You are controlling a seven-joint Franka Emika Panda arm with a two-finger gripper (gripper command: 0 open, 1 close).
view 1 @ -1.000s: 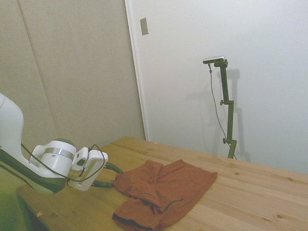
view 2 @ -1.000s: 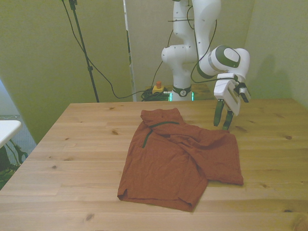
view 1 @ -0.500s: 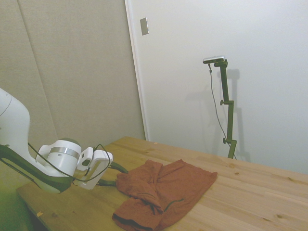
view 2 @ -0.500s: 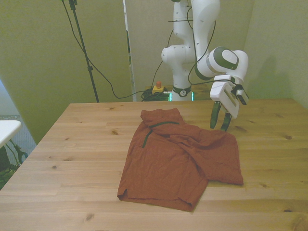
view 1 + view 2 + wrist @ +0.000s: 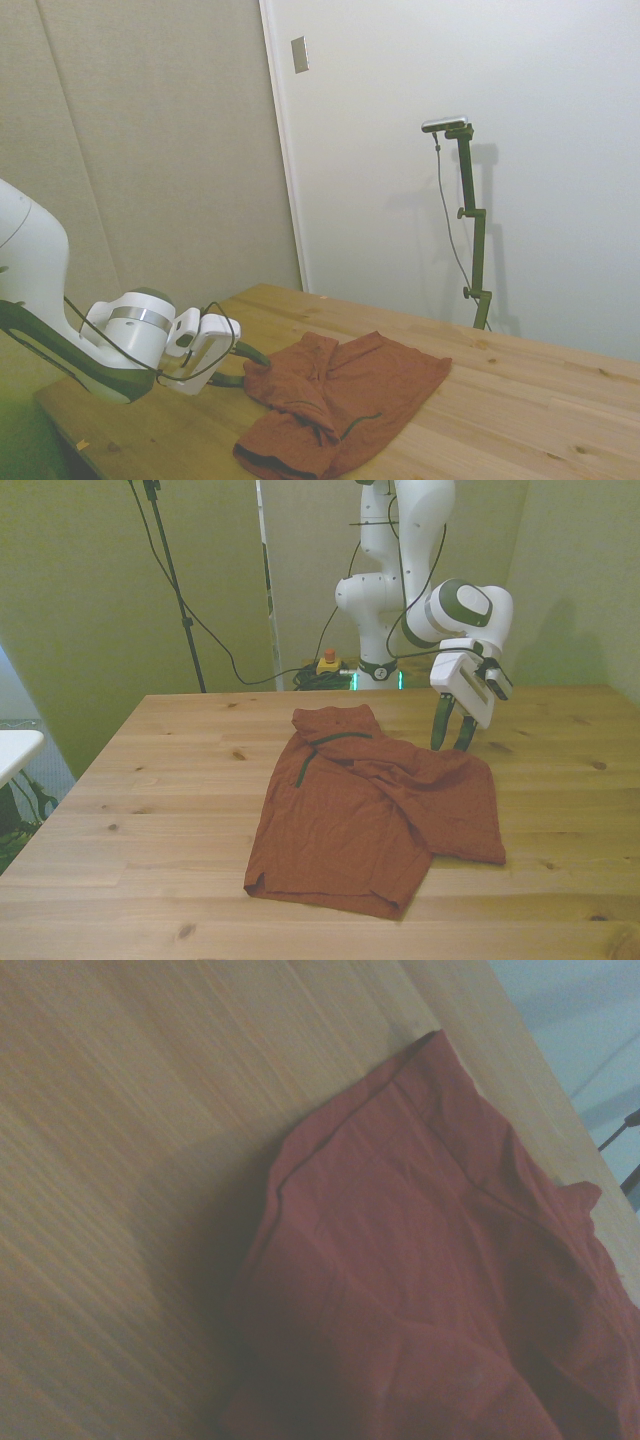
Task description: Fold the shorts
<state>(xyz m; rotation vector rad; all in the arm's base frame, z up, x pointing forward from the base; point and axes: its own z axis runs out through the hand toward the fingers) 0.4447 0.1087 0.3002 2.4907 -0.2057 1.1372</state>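
From the side, the shorts are lying rumpled on the wooden bench, with the pincer reaching in at their edge. From the front, the pincer is hanging spread just above the shorts' far corner. The wrist view is showing a hemmed corner of the shorts resting on bare bench.

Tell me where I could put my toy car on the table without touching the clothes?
The table is bare wood from the shorts out to the front view's left edge. There is another bare strip between the shorts and the front view's right edge. It is crowded at the shorts' far right corner, where the open pincer hangs close over the cloth.
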